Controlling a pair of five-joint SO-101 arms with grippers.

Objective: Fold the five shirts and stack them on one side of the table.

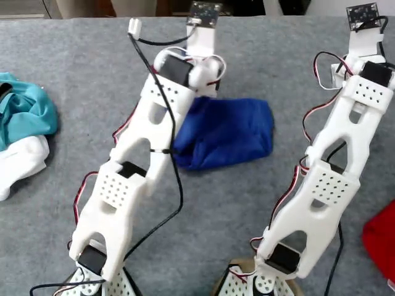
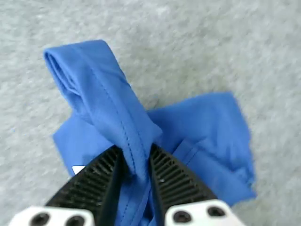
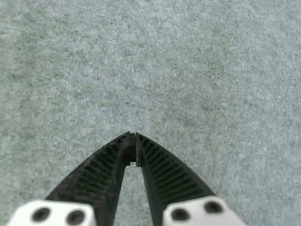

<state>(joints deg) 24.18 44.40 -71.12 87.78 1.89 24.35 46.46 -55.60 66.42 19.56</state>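
On the left, a teal shirt and a white shirt lie bunched up. The left gripper pinches a ridge of the blue shirt in the middle, likely to fold it over. The right gripper rests closed, holding nothing. 1 red shirt waits far right.

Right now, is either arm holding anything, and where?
The left gripper pinches the blue shirt by a stitched fold; the right gripper holds nothing.
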